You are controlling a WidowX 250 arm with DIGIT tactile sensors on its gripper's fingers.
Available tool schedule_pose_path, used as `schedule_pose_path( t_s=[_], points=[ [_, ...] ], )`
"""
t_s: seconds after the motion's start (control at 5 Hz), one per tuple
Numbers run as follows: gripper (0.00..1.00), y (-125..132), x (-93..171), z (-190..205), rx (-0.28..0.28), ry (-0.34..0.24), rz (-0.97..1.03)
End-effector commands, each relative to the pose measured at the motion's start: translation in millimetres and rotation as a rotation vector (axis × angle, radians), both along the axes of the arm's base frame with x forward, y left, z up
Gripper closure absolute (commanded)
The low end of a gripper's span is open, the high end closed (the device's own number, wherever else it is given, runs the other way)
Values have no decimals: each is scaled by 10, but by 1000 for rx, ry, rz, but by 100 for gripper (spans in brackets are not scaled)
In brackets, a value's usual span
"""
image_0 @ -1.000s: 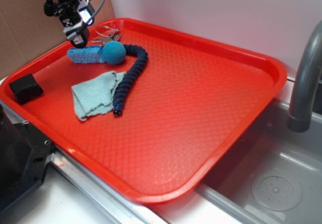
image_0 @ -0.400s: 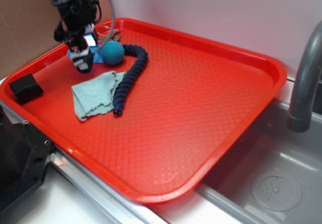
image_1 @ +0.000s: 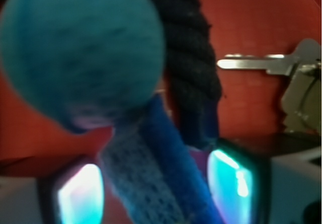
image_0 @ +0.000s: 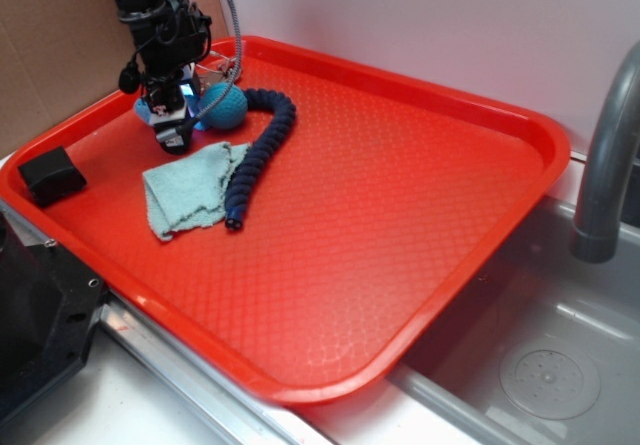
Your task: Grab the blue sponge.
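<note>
Where the blue sponge (image_1: 151, 168) shows best is the wrist view: it stands as a speckled, porous strip rising between the two glowing pads (image_1: 80, 199) of the hand (image_1: 156, 194), its far end running up against the teal crocheted ball (image_1: 83, 53). Its lower end is cut off by the frame edge. A pad flanks it on each side, but a red gap shows between the left one and the sponge, so firm contact cannot be made out — the hand reads as spread around the sponge rather than pinching it. In the exterior view the sponge (image_0: 147, 108) is nearly all hidden behind the hand (image_0: 172, 137); only a small blue patch peeks out at the hand's left, at the far left corner of the red tray (image_0: 400, 165).

The ball (image_0: 227, 106) sits just beside the hand, touching the sponge's end. A dark navy braided rope (image_0: 258, 155) curves from behind the ball down toward the near side of the tray; in the wrist view it is a blurred dark band passing close above the right pad. A key (image_1: 256, 63) on a ring lies on the tray beyond the rope, its bow partly cut off at the right edge. A pale blue cloth rag (image_0: 185, 195) lies crumpled just in front of the hand, beside the rope. A small black block (image_0: 50, 175) rests at the tray's left rim. Right of the tray, a grey faucet (image_0: 605, 165) — its top cut off — stands over a metal sink (image_0: 550, 365).
</note>
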State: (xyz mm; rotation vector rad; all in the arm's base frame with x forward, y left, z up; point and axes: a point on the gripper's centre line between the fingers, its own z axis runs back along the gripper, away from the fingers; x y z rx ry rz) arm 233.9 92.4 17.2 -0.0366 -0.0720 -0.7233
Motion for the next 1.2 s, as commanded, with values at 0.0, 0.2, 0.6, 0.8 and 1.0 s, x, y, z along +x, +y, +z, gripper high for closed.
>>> schedule_pose_path(
  t_s=[0.0,0.2,0.6,0.8,1.0],
  points=[
    [100,-599,-431,725,-53,-137,-105],
    [100,-1041,-550,1210,-13,-147,-6],
    [100,-1668,-312,1973,-71,19,363],
    [100,-1760,-70,2102,-51,31,547],
    [100,-1697,62,2047,-27,64,614]
  ],
)
